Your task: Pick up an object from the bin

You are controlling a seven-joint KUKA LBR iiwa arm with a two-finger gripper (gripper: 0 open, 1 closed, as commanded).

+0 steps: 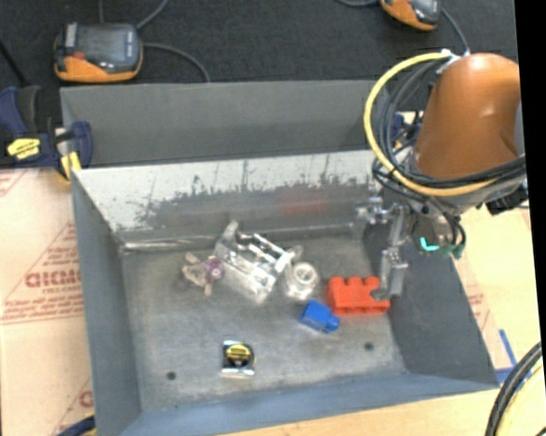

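My gripper point(392, 280) hangs low at the right side of the bin, its tip right against the right end of a red toy brick point(356, 295) on the floor. Whether it grips the brick I cannot tell. Just left of the brick lies a small blue block point(319, 317), tilted. A small clear round cup point(303, 278) sits up and to the left of the brick.
A clear plastic holder point(252, 259) lies near the bin's middle, with a small purplish piece point(200, 273) at its left. A little yellow and black tape measure point(236, 354) rests near the front wall. The arm's orange cover and cables overhang the right rim.
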